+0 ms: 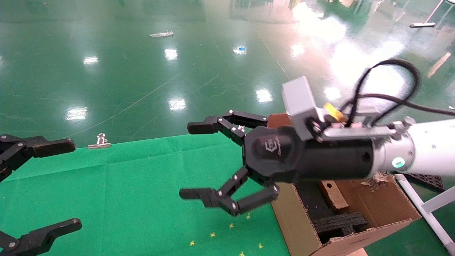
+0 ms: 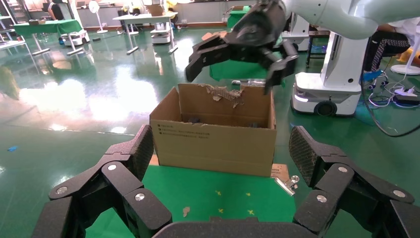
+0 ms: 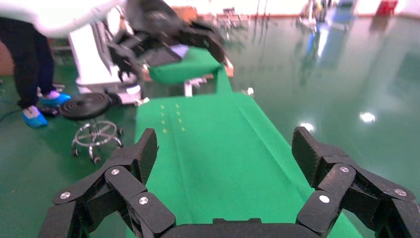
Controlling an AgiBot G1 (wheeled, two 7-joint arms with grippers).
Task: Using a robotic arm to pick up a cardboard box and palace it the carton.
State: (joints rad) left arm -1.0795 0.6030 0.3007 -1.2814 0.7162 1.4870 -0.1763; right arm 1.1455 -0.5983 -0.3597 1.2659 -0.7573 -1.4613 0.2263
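The robotic arm [image 1: 423,151], my right one, reaches in from the right. Its gripper [image 1: 193,160] is open and empty above the green cloth, just left of the carton [image 1: 295,220]. The small reddish-brown cardboard box [image 1: 333,195] with a round hole lies inside the carton, beside black foam [image 1: 337,224]. In the left wrist view the carton [image 2: 213,144] stands ahead with a ragged back flap, and the right gripper [image 2: 230,74] hovers over it. My left gripper [image 1: 67,185] is open and empty at the far left; its fingers [image 2: 136,148] frame the carton.
A green cloth [image 1: 124,199] covers the table, with small yellow marks [image 1: 231,225] near the carton. A metal binder clip [image 1: 100,141] sits at the cloth's far edge, another [image 2: 287,183] by the carton's corner. Shiny green floor lies beyond. White frame tubes [image 1: 423,209] stand right of the carton.
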